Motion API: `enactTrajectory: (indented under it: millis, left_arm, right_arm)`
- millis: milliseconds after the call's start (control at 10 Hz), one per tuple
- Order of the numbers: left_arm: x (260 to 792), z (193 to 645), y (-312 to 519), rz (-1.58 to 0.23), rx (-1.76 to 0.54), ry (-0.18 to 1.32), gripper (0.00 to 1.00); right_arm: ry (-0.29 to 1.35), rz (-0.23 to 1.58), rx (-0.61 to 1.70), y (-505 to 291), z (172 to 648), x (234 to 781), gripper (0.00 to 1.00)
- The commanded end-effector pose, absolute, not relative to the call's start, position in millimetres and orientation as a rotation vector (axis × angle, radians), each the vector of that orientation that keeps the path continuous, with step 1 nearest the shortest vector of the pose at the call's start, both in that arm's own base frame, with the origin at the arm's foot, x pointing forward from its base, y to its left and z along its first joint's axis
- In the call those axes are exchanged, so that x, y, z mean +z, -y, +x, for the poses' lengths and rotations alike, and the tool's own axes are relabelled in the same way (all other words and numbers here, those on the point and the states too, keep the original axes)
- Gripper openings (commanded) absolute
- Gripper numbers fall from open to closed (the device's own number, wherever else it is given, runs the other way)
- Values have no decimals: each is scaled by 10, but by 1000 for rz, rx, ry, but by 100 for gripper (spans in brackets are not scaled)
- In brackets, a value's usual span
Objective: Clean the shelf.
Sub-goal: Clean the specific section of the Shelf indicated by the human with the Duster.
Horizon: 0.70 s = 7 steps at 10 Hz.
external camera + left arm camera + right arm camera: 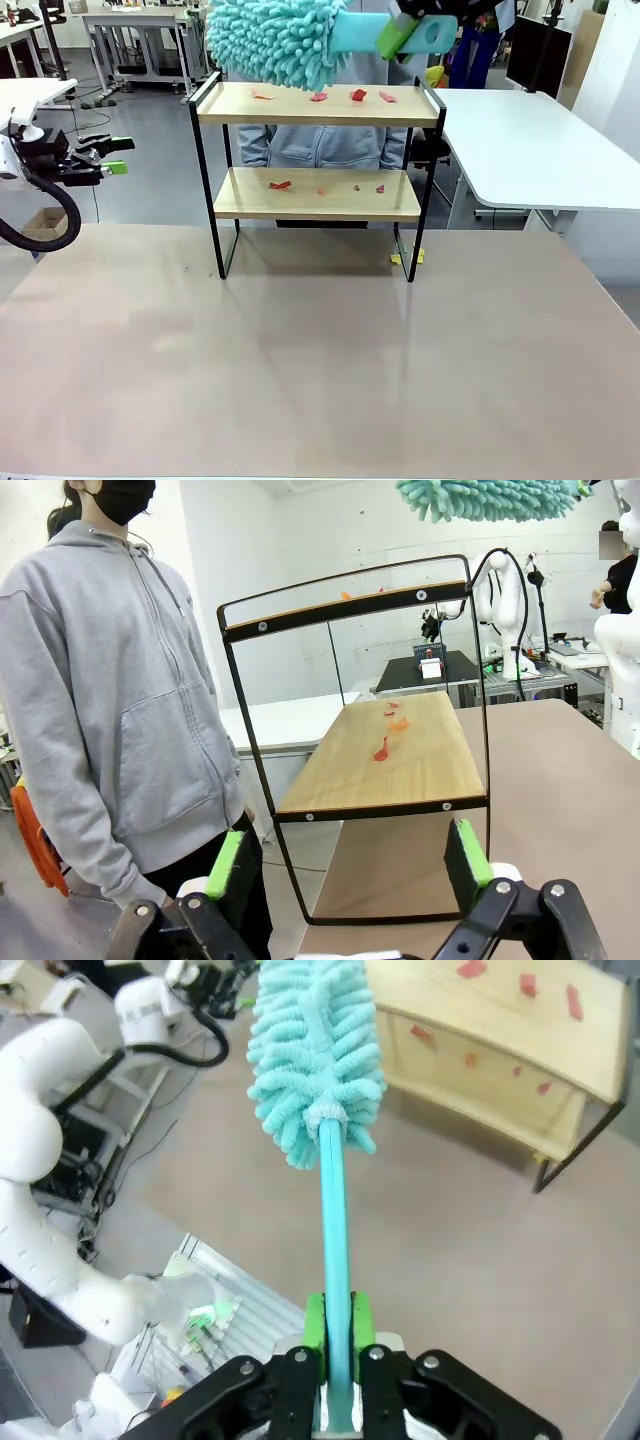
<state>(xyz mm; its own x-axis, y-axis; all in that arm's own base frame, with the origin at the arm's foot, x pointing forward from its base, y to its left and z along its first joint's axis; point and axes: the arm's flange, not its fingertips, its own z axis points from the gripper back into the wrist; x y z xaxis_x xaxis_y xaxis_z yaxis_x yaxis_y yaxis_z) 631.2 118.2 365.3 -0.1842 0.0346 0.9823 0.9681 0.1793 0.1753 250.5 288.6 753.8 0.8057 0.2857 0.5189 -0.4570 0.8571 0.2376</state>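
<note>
Front view: the shelf (320, 117) stands on the tan table (300, 360), well apart from the left pincer (110, 155), whose green-padded fingers are spread wide and hold nothing. The shelf lies straight ahead of them, seen end-on in the left wrist view. It is a small two-tier rack: two pale wooden boards in a thin black metal frame on four legs. Small red and orange scraps (358, 95) are scattered along both boards, and a yellow scrap (408, 257) lies on the table touching its right front leg. The right pincer (400, 35) hangs above the shelf's right end, pressed together on the flat handle of a turquoise fluffy duster (275, 40). The duster's head reaches out beyond that pincer's fingertips, over the top board's left end and clear of it. A person in a grey hoodie (110, 680) stands just behind the shelf.
</note>
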Motion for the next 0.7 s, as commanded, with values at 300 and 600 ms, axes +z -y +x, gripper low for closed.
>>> enactTrajectory:
  millis: [300,600]
  left_arm:
    - [3673,6286,-1176,-1022,-1190,1449,100]
    - [3673,6286,-1176,-1022,-1190,1449,100]
  right_arm:
    - [593,282,154,-4155,3527,7722,13]
    - [623,225,25,-4626,3926,7543,13]
